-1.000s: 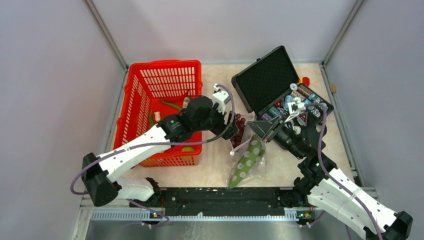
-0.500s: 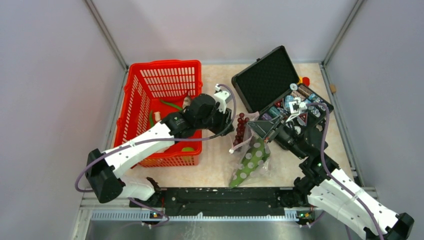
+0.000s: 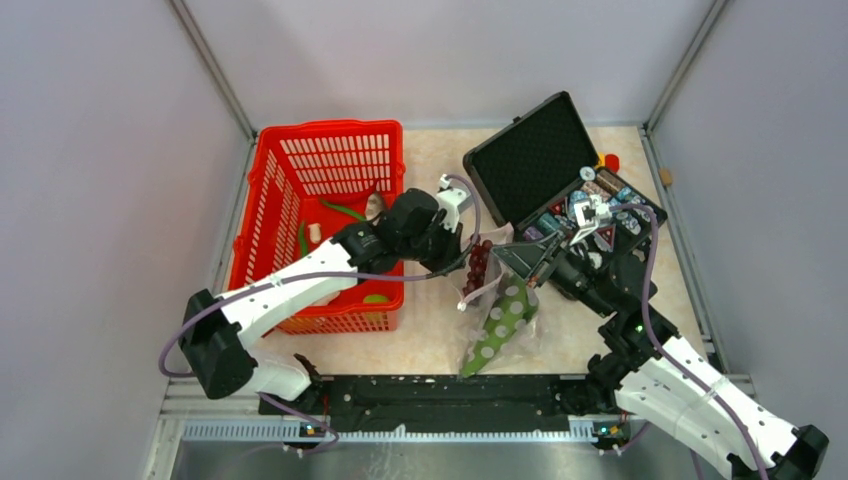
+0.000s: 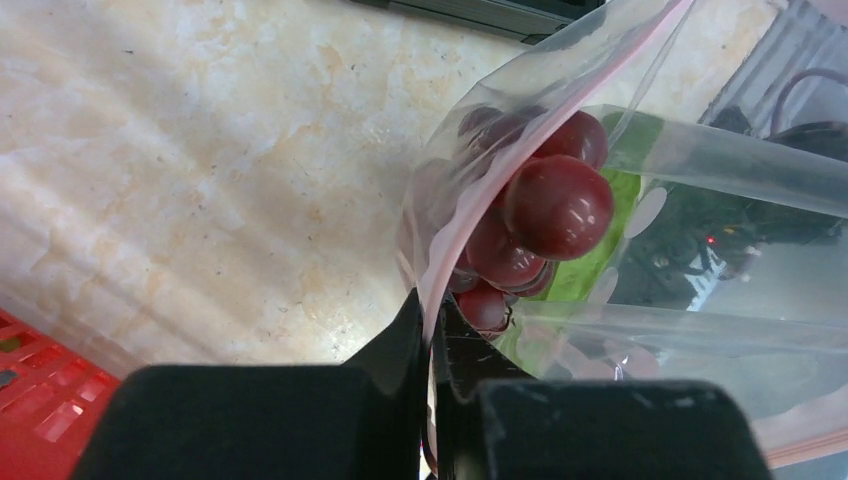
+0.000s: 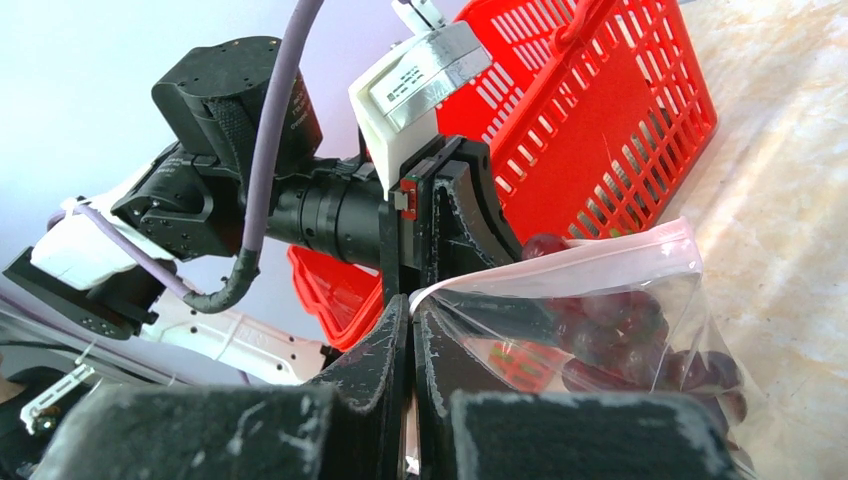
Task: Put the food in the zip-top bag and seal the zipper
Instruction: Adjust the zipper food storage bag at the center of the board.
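The white label on the left arm seems printed, but unreadable.

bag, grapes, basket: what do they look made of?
The zip-top bag looks like thin, clear, glossy plastic film: it creases, and the contents show through. The grapes are dark red, smooth and shiny with highlights, likely moulded plastic or rubber; I cannot tell which. The basket is a rigid red lattice, probably moulded plastic.
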Controlling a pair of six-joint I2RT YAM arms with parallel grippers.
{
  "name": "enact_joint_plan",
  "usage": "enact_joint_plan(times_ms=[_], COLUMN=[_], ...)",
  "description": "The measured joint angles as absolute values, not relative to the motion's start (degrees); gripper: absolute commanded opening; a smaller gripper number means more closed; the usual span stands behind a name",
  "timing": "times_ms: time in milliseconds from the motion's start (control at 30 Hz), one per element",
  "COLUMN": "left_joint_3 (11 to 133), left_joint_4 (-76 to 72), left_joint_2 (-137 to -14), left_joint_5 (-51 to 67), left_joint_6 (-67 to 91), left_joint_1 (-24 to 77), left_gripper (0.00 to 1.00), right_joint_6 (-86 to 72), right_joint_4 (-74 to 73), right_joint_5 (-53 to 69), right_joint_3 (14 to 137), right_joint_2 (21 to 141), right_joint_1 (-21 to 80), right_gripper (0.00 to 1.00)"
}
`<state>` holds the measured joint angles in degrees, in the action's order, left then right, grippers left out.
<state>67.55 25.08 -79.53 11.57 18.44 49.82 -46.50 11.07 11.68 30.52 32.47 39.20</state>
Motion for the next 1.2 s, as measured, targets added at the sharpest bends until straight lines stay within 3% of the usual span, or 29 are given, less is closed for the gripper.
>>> enact_joint_plan(times_ms=[367, 633, 900, 1200], left_joint_3=[69.38, 86.85, 81.03, 78.06], left_joint_4=[27.57, 28.60, 26.65, 28.71], left_joint_2=[-73.97, -68.25, -65.60, -71.24], left_joint_5=[10.79, 11.70, 8.75, 8.34], left_joint_6=[16.36, 13.04, 12.93, 13.61], left_joint_1=[49.78, 49.80, 49.65, 47.99], left_gripper=[0.00, 0.00, 0.00, 0.00], right_joint_6=[-46.09, -41.91, -39.83, -38.41], right_joint_4=[10.96, 8.93, 4.40, -2.72], right_joint_5=[9.85, 8.71, 4.99, 3.40], right_joint_3=[30.76, 43.03, 45.12, 46.19], right_joint_2=[32.40, 35.38, 37.91, 41.10], right_joint_1=[39.20, 39.20, 39.20, 39.20], right_gripper=[0.00, 0.00, 0.00, 0.00])
